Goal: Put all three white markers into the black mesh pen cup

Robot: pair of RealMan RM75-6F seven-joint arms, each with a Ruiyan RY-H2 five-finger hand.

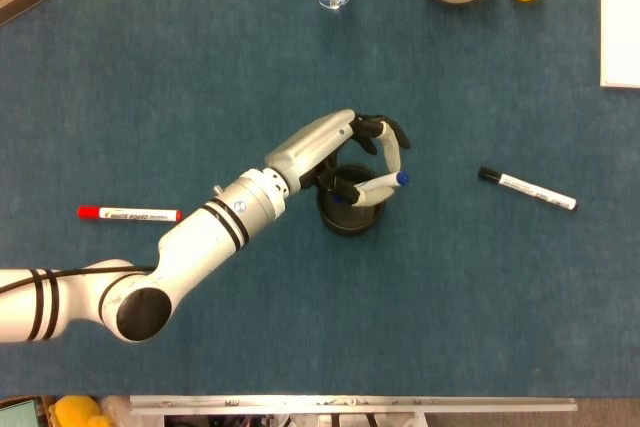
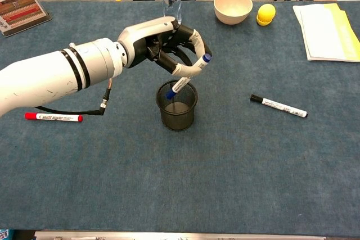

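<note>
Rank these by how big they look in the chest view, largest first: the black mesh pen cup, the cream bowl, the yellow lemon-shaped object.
1. Black mesh pen cup, though it sits nearer the camera.
2. Cream bowl, close to the cup in width but shallower, so their order is unsure.
3. Yellow lemon-shaped object, clearly smallest.
</note>
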